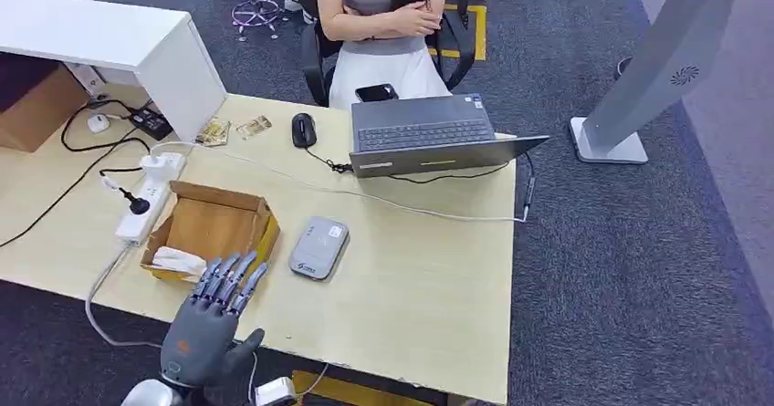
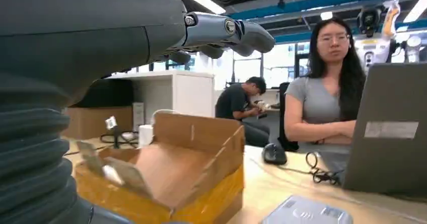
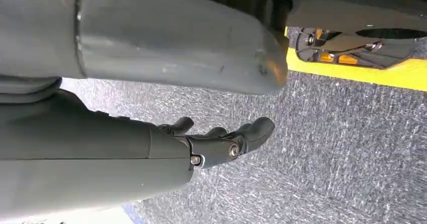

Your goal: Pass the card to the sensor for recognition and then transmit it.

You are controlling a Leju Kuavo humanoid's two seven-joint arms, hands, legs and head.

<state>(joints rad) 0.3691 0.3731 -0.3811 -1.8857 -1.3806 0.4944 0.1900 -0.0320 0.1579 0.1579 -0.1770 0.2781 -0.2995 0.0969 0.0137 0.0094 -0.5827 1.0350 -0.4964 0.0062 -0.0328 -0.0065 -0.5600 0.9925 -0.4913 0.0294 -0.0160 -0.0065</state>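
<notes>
My left hand (image 1: 212, 307) hovers at the table's near edge, its fingers (image 1: 233, 276) stretched out and apart over the near rim of an open cardboard box (image 1: 219, 226). It holds nothing. Something white and flat, possibly the card (image 1: 178, 260), lies in the box's near left corner. The grey card sensor (image 1: 319, 247) lies flat on the table just right of the box. In the left wrist view the fingers (image 2: 226, 31) reach out above the box (image 2: 176, 168), and the sensor (image 2: 307, 215) is beside it. My right hand (image 3: 221, 141) hangs over grey carpet, empty, fingers loosely extended.
An open laptop (image 1: 429, 137) and a black mouse (image 1: 304, 130) sit at the table's far side, in front of a seated person (image 1: 379, 14). A white power strip (image 1: 151, 196) with cables lies left of the box. A white cabinet (image 1: 119, 41) stands at the back left.
</notes>
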